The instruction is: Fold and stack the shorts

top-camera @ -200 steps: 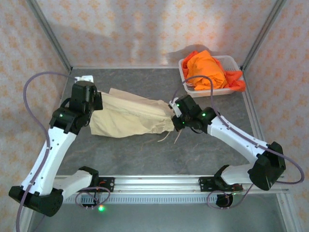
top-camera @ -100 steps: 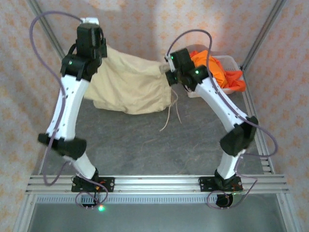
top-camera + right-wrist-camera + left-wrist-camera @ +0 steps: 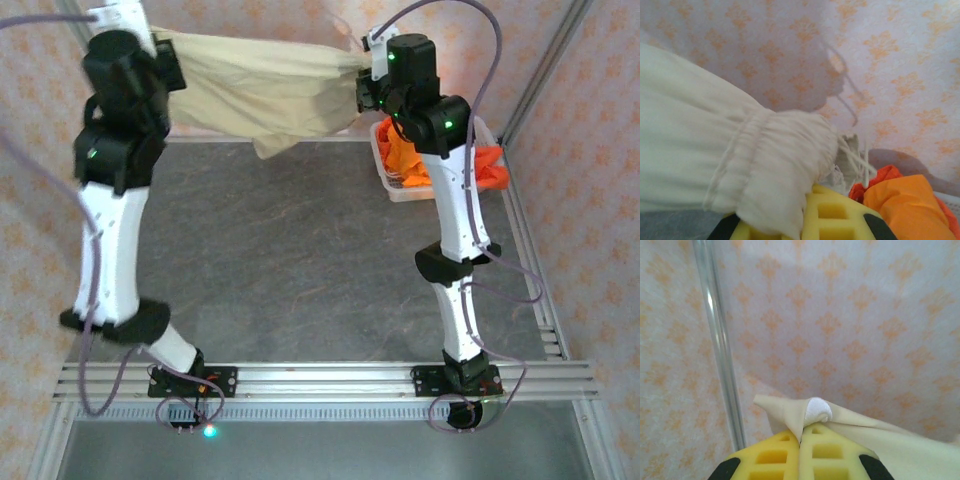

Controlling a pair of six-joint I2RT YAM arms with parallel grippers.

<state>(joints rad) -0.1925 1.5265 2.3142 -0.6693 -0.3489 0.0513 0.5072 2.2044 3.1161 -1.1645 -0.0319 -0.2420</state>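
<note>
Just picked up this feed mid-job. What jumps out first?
The beige shorts hang stretched in the air over the far side of the table, pinched at one corner by the left claw and at the waistband by the right claw, both shut on the cloth. Behind the right arm, orange shorts sit heaped in a white basket at the far right corner.

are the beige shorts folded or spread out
Spread, not folded: the beige shorts hang stretched in the air between the left hand and the right hand, each shut on one end.
</note>
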